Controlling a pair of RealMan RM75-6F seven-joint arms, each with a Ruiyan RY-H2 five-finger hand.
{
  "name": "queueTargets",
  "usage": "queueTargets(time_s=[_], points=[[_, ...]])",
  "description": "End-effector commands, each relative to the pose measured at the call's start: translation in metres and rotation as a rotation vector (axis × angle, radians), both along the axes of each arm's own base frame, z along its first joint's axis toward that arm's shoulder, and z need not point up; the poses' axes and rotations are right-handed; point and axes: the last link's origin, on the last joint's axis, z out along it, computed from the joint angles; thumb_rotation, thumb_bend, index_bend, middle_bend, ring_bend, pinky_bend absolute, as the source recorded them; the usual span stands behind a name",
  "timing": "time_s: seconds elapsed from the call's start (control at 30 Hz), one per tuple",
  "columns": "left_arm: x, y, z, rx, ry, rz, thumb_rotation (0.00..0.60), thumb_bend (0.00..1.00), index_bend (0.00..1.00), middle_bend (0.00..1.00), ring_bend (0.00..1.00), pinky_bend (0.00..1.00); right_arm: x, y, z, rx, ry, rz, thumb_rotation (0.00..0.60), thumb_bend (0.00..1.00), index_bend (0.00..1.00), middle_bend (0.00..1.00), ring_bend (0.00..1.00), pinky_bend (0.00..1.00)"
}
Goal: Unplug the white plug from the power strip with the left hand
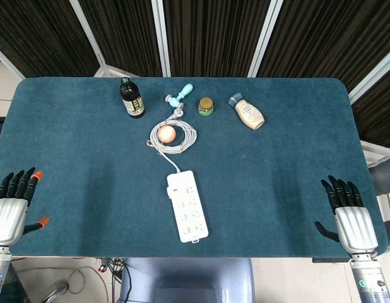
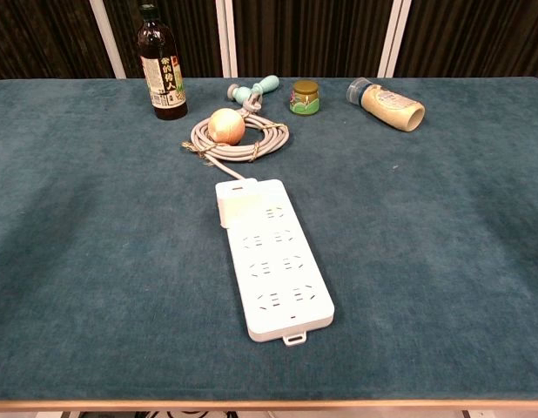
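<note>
A white power strip [image 1: 187, 206] [image 2: 275, 258] lies in the middle of the blue table, long axis running towards me. A white plug [image 1: 175, 188] [image 2: 238, 207] sits in the sockets at its far left end. The strip's grey cable [image 1: 174, 140] [image 2: 243, 144] lies coiled just behind it. My left hand [image 1: 12, 207] hovers over the table's near left edge, far from the strip, fingers spread and holding nothing. Over at the near right edge, my right hand [image 1: 346, 214] is likewise spread and empty. The chest view shows neither hand.
An onion [image 1: 166, 133] [image 2: 226, 125] sits inside the cable coil. Along the far side stand a dark bottle [image 1: 132, 98] [image 2: 161, 70], a teal tool [image 1: 180, 96] [image 2: 254, 90], a small jar [image 1: 206, 106] [image 2: 305, 97] and a lying cream bottle [image 1: 248, 113] [image 2: 387, 104].
</note>
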Motion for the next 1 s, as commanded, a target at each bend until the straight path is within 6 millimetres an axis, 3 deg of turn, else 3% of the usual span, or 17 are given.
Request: queueTargets(time_s=[0.03, 0.9, 1.0], points=[[0.0, 0.0, 0.0, 0.001, -0.001, -0.001, 0.6, 0.0, 0.0, 0.0, 0.0, 0.0, 0.0, 0.0, -0.001, 0.003, 0.003, 0.005, 0.6, 0.27, 0.0, 0.0, 0.0, 0.0], [0.008, 0.003, -0.012, -0.061, 0.019, -0.019, 0.6, 0.0, 0.0, 0.0, 0.0, 0.0, 0.015, 0.0, -0.024, 0.149, 0.016, 0.197, 0.6, 0.27, 0.0, 0.0, 0.0, 0.0], [0.017, 0.009, -0.016, -0.072, 0.018, -0.043, 0.6, 0.0, 0.0, 0.0, 0.0, 0.0, 0.026, -0.004, -0.03, 0.184, 0.035, 0.273, 0.6, 0.38, 0.0, 0.0, 0.0, 0.0]])
